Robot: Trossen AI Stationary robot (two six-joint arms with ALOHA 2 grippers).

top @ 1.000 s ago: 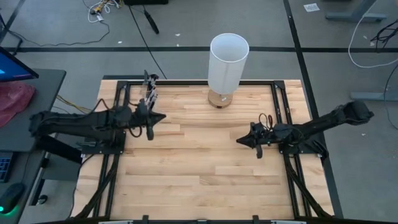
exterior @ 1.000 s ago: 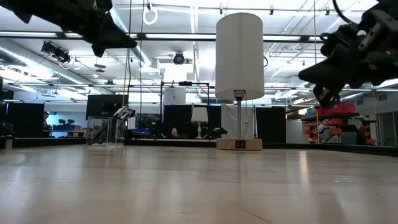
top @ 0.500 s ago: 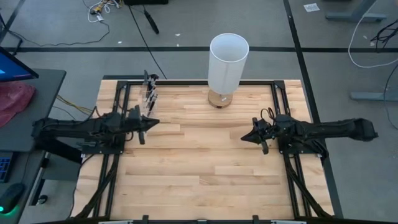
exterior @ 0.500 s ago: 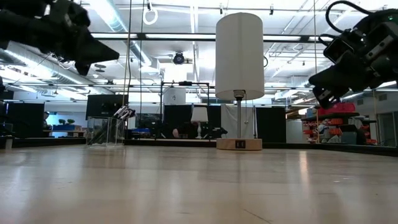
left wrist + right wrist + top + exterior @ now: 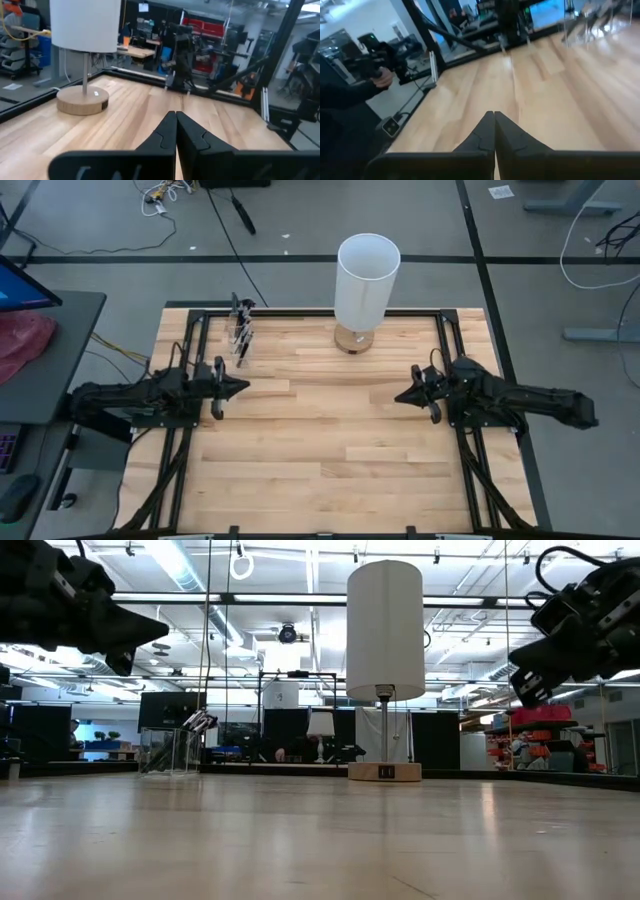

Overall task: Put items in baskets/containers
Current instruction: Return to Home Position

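Observation:
A small clear cup stands near the table's far left corner, also seen in the low view. Several dark brushes stand in it, their ends leaning out over its rim. No brush lies on the table in these views. My left gripper is shut, hovering above the table's left side, nearer than the cup. My right gripper is shut too, hovering over the right side. Both are well above the tabletop in the low view, the left gripper and the right gripper.
A lamp with a white cylindrical shade stands on a round wooden base at the middle of the far edge. A black frame runs around the tabletop. The bare wooden tabletop stretches between the two arms.
My left gripper has drawn back toward the table's left edge, a little nearer, and has sunk lower. My right gripper has drawn back slightly toward the right edge as its arm swung nearer, the gripper staying at about the same height. Both stayed shut. The cup and brushes have not moved.

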